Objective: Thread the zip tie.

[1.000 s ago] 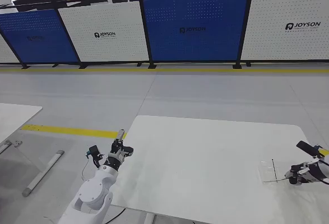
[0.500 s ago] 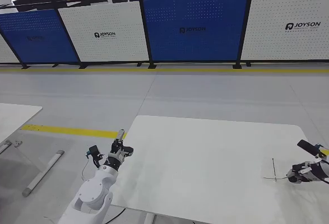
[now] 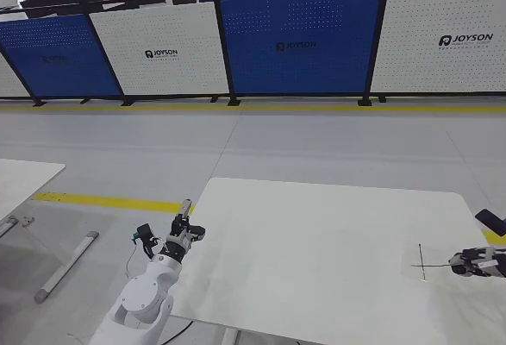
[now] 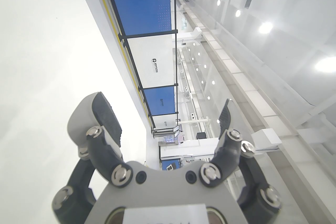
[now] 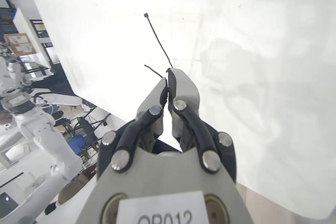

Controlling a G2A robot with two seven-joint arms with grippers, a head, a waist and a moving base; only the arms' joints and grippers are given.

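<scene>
Your right gripper (image 5: 167,75) at the table's (image 3: 321,241) right edge, fingers pinching the zip tie (image 5: 156,37), left gripper (image 4: 168,114) at its left edge, fingers spread.

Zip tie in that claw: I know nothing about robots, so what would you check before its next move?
1. Grip: ok, the right claw is shut on the zip tie.
2. Threading end: ok, the thin end sticks out past the claw with nothing on it.
3. Second claw ready: ok, the left claw is empty, jaws wide apart.
4. Reach: not ok, the left claw is at the opposite edge of the table from the tie.
5. Tail: ok, the short dark piece that curls out beside the right claw is the tail.
</scene>
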